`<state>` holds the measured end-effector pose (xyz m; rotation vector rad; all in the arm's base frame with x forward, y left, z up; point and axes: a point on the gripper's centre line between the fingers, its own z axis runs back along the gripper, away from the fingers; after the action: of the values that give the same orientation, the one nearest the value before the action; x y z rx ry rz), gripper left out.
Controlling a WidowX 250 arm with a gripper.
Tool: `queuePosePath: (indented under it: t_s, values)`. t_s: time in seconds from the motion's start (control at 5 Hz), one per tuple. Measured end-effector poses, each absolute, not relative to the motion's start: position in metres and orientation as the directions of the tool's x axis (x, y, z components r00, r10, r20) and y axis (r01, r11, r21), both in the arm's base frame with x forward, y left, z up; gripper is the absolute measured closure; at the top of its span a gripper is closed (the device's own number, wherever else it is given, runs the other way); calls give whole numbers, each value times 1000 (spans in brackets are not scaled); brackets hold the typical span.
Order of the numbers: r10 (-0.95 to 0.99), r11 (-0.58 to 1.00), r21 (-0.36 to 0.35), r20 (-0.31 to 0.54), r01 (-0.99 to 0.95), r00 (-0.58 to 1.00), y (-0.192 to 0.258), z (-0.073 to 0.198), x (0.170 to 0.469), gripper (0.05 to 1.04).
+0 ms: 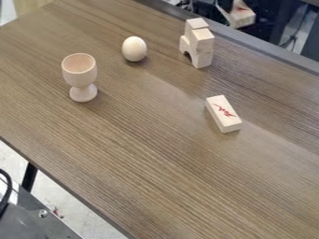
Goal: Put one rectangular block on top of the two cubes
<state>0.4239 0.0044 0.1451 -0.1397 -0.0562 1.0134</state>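
Observation:
At the top edge, right of centre, dark parts of the gripper [223,4] are cut off by the view's edge. Right against them is a pale rectangular block [243,17] with a red mark, beyond the table's far edge; how it is supported is hard to make out. On the table, two pale cubes [202,46] stand side by side on a small arch piece [185,45]. Another rectangular block [223,114], red marking upward, lies flat nearer the camera, right of centre.
A wooden goblet [81,74] stands upright at the left. Between it and the stack is a pale ball [135,49]. The wooden table [143,158] has a dark rail [261,46] along its far right edge. A grey metal part is at the lower left.

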Motion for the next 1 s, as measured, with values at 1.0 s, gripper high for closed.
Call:
queuePosePath:
  t_s: [1.0]
  values:
    - [863,501,-96,-23,-860,505,33,123,446,594]
